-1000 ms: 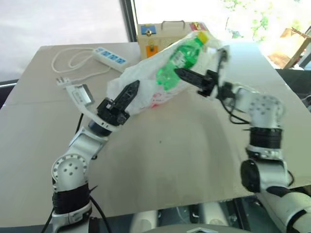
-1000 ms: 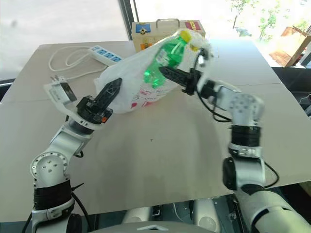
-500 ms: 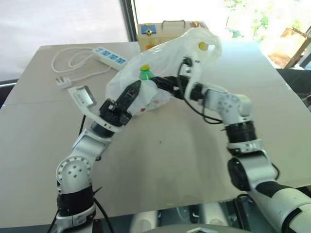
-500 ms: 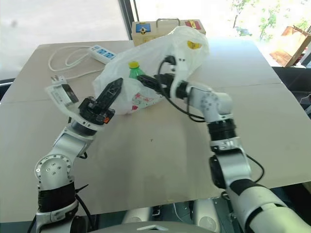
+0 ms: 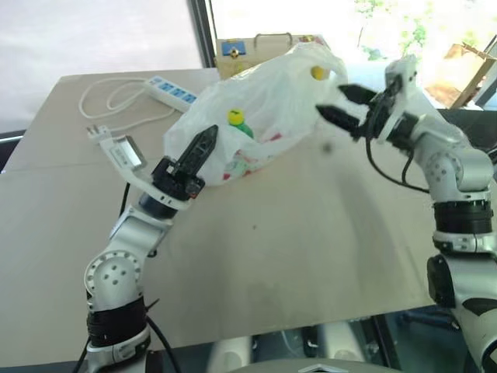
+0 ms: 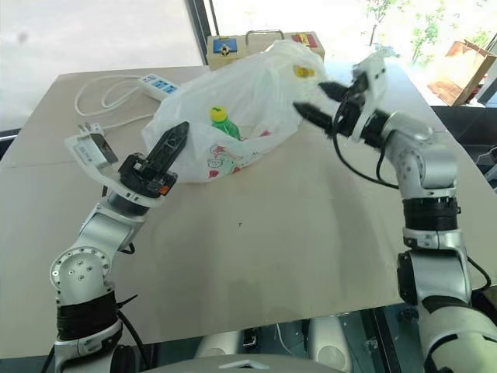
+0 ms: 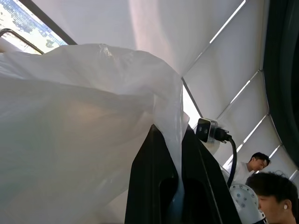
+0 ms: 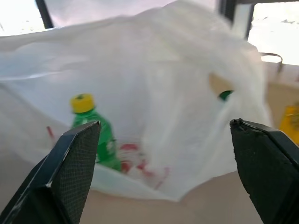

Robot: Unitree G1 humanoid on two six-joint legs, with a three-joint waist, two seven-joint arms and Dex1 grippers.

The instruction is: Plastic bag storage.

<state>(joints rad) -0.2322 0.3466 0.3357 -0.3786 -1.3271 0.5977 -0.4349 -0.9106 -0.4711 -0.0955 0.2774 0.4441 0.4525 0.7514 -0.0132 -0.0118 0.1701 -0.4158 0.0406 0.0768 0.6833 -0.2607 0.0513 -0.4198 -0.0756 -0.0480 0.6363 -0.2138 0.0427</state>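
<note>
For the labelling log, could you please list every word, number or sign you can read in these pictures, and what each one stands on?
No text can be read.
Bag: red printed marks near its bottom, too blurred to read.
Green bottle inside the bag: no label legible.
Box behind the bag: a blue patch and a red patch on its front, too small to read.
Power strip: no legible marking.

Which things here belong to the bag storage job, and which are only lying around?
Belong to the job:
plastic bag, pinched by the shut left gripper
green bottle inside the bag
right gripper, open, beside the bag

Lying about:
power strip with its cable
wooden box behind the bag
</note>
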